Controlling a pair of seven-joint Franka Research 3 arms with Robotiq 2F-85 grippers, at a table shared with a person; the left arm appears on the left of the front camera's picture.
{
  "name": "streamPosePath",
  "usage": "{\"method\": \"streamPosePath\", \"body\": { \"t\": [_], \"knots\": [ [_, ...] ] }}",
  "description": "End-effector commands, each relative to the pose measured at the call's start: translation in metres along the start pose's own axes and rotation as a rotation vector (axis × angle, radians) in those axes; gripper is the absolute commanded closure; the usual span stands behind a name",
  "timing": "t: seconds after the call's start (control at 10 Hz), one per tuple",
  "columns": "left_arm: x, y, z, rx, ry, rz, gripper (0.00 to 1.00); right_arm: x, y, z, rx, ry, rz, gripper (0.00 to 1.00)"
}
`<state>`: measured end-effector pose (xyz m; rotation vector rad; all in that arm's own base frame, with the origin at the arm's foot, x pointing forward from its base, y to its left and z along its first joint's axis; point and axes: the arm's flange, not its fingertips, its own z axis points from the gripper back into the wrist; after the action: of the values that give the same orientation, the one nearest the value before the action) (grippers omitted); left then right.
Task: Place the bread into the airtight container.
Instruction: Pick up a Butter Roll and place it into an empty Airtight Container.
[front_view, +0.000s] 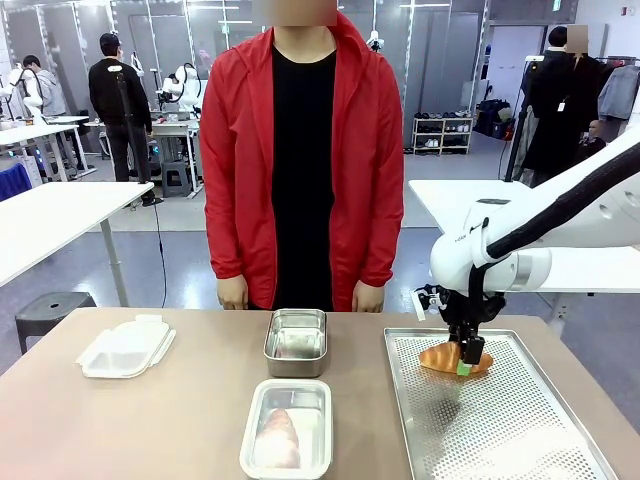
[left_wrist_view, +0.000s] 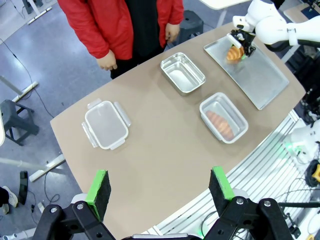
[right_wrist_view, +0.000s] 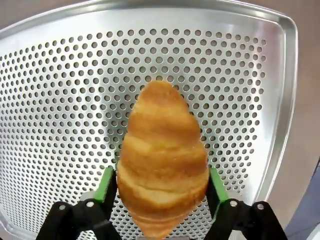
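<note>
A golden croissant, the bread (front_view: 440, 358) (left_wrist_view: 233, 53) (right_wrist_view: 162, 160), lies at the far left of a perforated metal tray (front_view: 520, 430) (right_wrist_view: 60, 100). My right gripper (front_view: 466, 362) (right_wrist_view: 162, 182) reaches down onto it, its green pads pressed against both sides. A white-rimmed clear container (front_view: 287, 428) (left_wrist_view: 223, 117) sits at the table's front middle with another bread piece inside. Its clear lid (front_view: 125, 348) (left_wrist_view: 106, 125) lies at the left. My left gripper (left_wrist_view: 160, 185) hangs open high above the table, holding nothing.
An empty metal container (front_view: 296, 340) (left_wrist_view: 182, 73) stands just behind the white-rimmed one. A person in a red jacket (front_view: 300, 160) stands at the far edge, hands hanging down. The tray (left_wrist_view: 260, 80) takes up the right side of the table.
</note>
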<state>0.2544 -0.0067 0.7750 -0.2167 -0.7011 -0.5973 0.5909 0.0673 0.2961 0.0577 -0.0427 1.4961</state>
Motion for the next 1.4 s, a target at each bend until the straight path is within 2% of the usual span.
{"method": "streamPosePath", "body": {
  "t": [0.0,0.3,0.7,1.0,1.3],
  "knots": [
    [0.0,0.0,0.001,-0.008,-0.003,-0.014,0.0,0.004,-0.004,0.003,0.01,0.027,-0.023,0.4],
    [0.0,0.0,0.001,-0.008,-0.003,-0.014,0.0,0.006,-0.002,0.023,0.004,0.023,-0.033,0.69],
    [0.0,0.0,0.001,-0.008,-0.003,-0.014,0.0,0.012,0.001,0.083,-0.036,0.002,-0.061,0.71],
    [0.0,0.0,0.001,-0.008,-0.003,-0.014,0.0,0.066,0.001,0.13,-0.069,-0.03,-0.075,0.71],
    [0.0,0.0,0.001,-0.008,-0.003,-0.014,0.0,0.161,0.0,0.145,-0.098,-0.015,-0.105,0.71]
  ]
}}
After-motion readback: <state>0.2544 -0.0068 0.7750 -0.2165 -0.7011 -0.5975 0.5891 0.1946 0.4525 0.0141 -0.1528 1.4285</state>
